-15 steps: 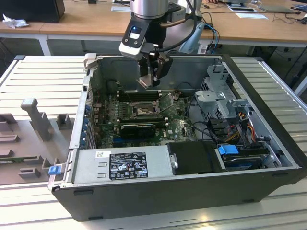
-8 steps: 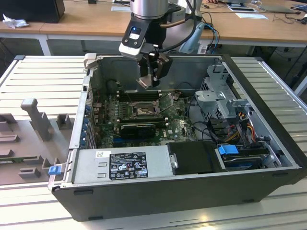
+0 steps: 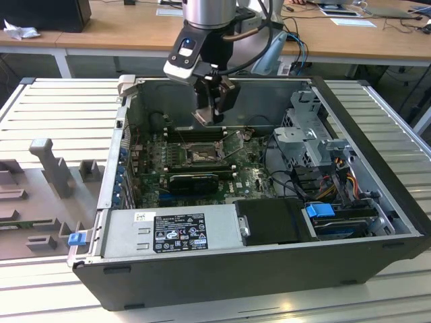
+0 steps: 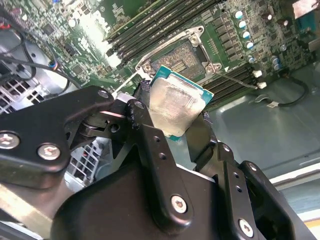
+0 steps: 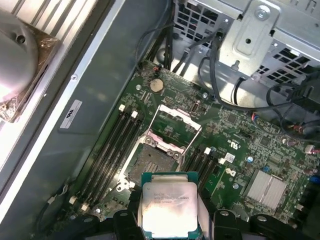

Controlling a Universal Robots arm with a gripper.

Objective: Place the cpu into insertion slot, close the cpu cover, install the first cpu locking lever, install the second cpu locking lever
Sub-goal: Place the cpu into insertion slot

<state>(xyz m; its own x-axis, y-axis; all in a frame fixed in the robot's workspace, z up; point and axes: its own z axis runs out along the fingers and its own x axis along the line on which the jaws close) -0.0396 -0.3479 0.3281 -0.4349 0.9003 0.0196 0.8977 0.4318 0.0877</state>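
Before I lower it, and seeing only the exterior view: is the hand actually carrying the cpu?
Observer: Yes. In both wrist views the hand is shut on the cpu, with its metal face showing.
Operator: Is the slot open?
Observer: The cpu cover stands raised in the first wrist view.
Operator: Anything seated there?
Observer: No, the insertion slot shows its bare dark pin field.
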